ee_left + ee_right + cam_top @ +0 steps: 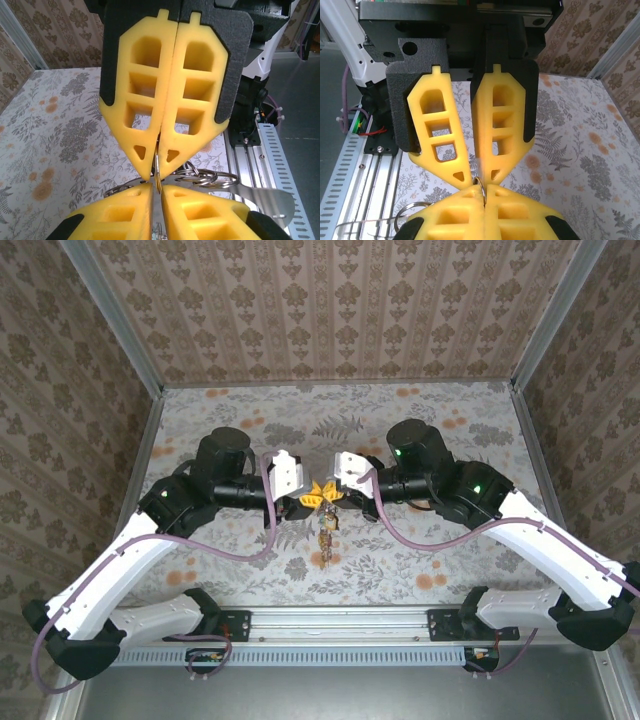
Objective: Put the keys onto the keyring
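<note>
My two grippers meet tip to tip above the middle of the table, the left gripper [310,498] facing the right gripper [335,492]. Between them stands a thin metal loop of the keyring [481,184], seen edge-on. The right gripper [484,190] is shut on that loop. The left gripper [156,186] has a narrow gap between its yellow fingers, and the loop [158,172] passes through without being pinched. More linked silver rings [200,175] hang beside the jaws. A small bunch of keys [327,530] dangles below both grippers.
A flowered cloth [420,420] covers the table, which has patterned walls on three sides. An aluminium rail [340,620] with the arm bases runs along the near edge. A flat metal blade [267,197] juts out to the right under the rings.
</note>
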Robot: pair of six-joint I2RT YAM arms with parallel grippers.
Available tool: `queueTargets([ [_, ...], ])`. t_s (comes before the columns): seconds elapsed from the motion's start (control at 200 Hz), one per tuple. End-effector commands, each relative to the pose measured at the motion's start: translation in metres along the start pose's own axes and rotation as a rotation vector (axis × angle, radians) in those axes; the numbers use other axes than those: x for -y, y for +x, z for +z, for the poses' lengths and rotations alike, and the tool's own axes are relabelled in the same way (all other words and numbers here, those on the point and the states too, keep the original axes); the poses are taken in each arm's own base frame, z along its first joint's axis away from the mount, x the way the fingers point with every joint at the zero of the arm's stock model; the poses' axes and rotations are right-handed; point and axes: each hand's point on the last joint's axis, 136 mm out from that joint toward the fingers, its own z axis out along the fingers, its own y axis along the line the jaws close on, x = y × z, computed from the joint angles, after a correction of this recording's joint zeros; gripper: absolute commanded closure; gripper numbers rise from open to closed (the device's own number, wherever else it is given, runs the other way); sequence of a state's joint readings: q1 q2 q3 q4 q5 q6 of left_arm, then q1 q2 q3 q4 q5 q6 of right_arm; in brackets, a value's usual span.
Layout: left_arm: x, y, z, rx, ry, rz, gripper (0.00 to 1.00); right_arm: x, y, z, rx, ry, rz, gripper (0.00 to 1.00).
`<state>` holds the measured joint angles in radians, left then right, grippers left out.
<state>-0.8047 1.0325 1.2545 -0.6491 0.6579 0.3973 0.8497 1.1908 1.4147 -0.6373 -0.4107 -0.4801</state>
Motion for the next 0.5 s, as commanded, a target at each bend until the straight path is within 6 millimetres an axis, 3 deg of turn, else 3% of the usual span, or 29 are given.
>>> queueTargets([
  [0.0,0.001,-0.004,0.0,0.028,0.002,0.022,0.8,-0.005,-0.021,-0.012,0.072,-0.024,-0.029,1.0],
  [0.19,-0.001,-0.011,0.002,0.073,0.003,0.021,0.87,-0.007,-0.019,-0.009,0.075,-0.037,-0.017,1.0],
  [0.265,-0.003,-0.012,0.003,0.094,-0.007,0.019,1.0,-0.008,-0.017,-0.008,0.077,-0.043,-0.016,1.0],
  [0.405,0.0,-0.018,-0.004,0.155,0.006,0.013,1.0,-0.007,-0.013,-0.006,0.064,-0.036,-0.016,1.0],
  [0.495,0.003,-0.024,-0.011,0.209,0.025,0.001,1.0,-0.007,-0.012,-0.006,0.079,-0.027,-0.018,0.9],
])
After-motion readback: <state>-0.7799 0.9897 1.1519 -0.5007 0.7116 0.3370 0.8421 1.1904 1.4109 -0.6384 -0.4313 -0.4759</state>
